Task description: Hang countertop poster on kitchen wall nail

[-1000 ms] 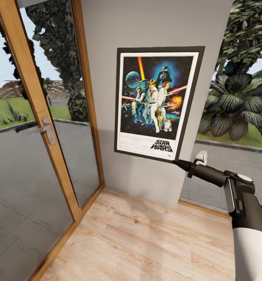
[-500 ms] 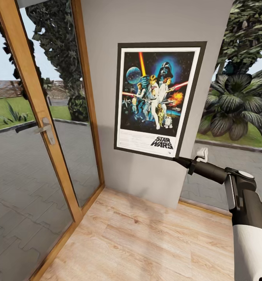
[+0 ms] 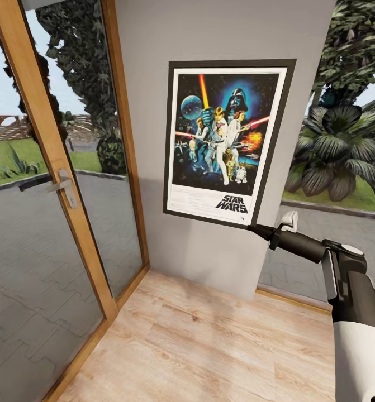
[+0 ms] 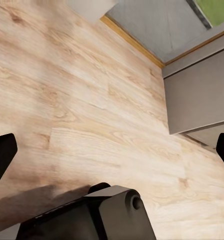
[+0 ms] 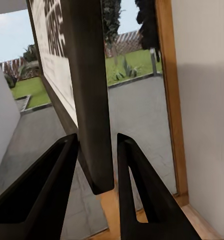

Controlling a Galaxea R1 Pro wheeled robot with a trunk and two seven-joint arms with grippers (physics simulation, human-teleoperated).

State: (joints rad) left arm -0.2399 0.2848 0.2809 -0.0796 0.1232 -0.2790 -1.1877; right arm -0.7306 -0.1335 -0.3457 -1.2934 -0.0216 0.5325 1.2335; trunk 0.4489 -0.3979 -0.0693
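The Star Wars poster (image 3: 226, 142) is held upright in front of the grey wall pillar (image 3: 209, 33), black frame and white border in full sight. My right gripper (image 3: 255, 228) is shut on the poster's lower right corner, the arm reaching in from the lower right. In the right wrist view the dark frame edge (image 5: 91, 100) sits pinched between the two fingers (image 5: 46, 190). My left gripper (image 4: 112, 150) hangs open over the wood floor (image 4: 81, 100) with nothing between its fingers. The kitchen countertop is out of view.
A wood-framed glass door (image 3: 53, 167) with a metal handle (image 3: 67, 187) stands left of the pillar. A window with plants outside (image 3: 338, 151) is to the right. Light wood floor (image 3: 209, 346) lies below, and a grey wall base (image 4: 197, 95) stands near my left gripper.
The poster and my right gripper have risen slightly along the wall, then held still. The glass door's handle has shifted a little to the left.
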